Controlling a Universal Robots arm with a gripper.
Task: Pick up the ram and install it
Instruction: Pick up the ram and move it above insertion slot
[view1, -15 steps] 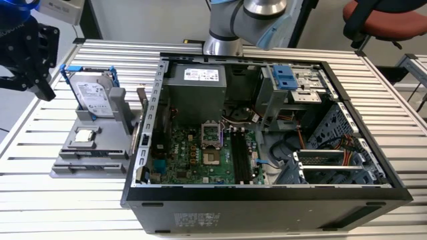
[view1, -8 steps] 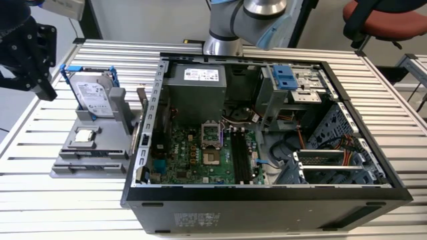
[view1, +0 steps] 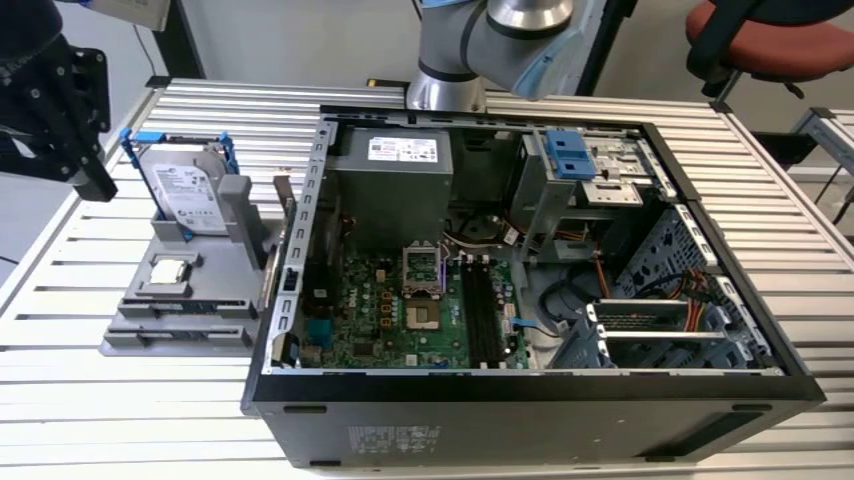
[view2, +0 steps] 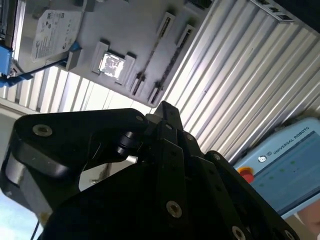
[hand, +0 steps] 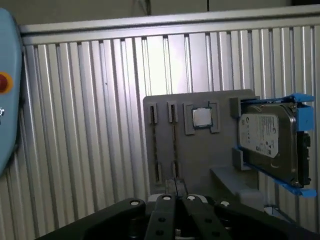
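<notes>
On a ribbed metal surface (view1: 787, 190), a big black computer box (view1: 534, 395), lying down with its side off. Inside the box:
- A green board (view1: 387, 310) flat on the bottom, with long black slots (view1: 483, 310) side by side.
- A gray metal power box (view1: 394, 190) at the far end, with a white sticker (view1: 403, 149) on top. Print on the sticker too small to read.
- Blue plastic pieces (view1: 571, 152) in the far corner, toward the exterior view's right.

Just beside the box, at the exterior view's left, a gray holder (view1: 207, 265) with pockets of different shapes.
- In the big pocket at the back, a silver hard drive (view1: 187, 190) standing up in a blue frame (hand: 302, 115). A white label with tiny print on the drive's flat face.
- In a square pocket, a small shiny chip (hand: 201, 117).
- In one of two thin slots, the ram (hand: 173, 145), a skinny dark stick up on its edge.
- Another skinny dark strip (hand: 154, 145) in the slot right next to it.

Same ram (view2: 171, 62) and same holder (view2: 135, 30) in the second wrist view too.

Claw (hand: 175, 184) closed, black fingertips pressed together, nothing between them. Hanging in the air above the surface, not touching the holder or the ram. In the first wrist view, tip lined up with the near end of the two thin slots. In the exterior view, black claw (view1: 87, 175) up at the left edge, near the hard drive.

Off to one side, a blue-gray tablet (view2: 290, 160) with a red button (view2: 246, 174) and a line of white writing along its edge.
</notes>
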